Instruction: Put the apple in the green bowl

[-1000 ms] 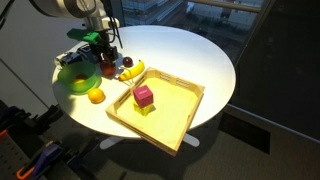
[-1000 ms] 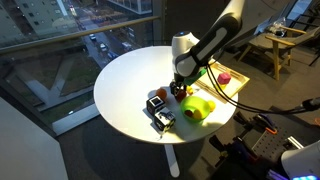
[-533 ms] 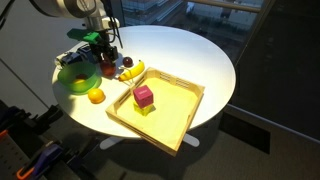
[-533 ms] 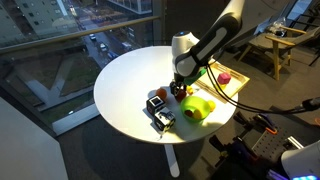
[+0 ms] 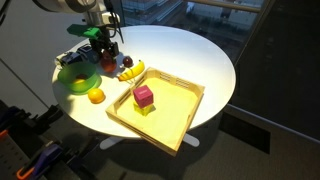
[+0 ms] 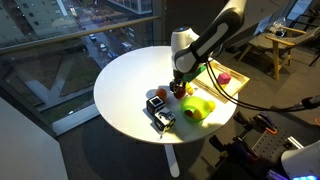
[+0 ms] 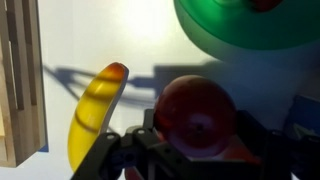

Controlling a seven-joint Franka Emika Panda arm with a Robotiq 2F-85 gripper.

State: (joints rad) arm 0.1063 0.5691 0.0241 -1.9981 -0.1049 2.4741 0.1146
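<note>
The red apple sits between my gripper's dark fingers, which are shut on it. It fills the lower middle of the wrist view. The lime-green bowl lies just beyond it at the top right of that view. In an exterior view my gripper hangs at the bowl's right rim, a little above the white table. In the other view the gripper holds the apple beside the bowl.
A yellow banana lies right beside the gripper, also in the wrist view. An orange fruit sits by the bowl. A wooden tray holds a magenta block. Two black-and-white cubes stand near the table edge.
The arm has risen slightly with the apple held in the gripper. Nothing else has moved.
</note>
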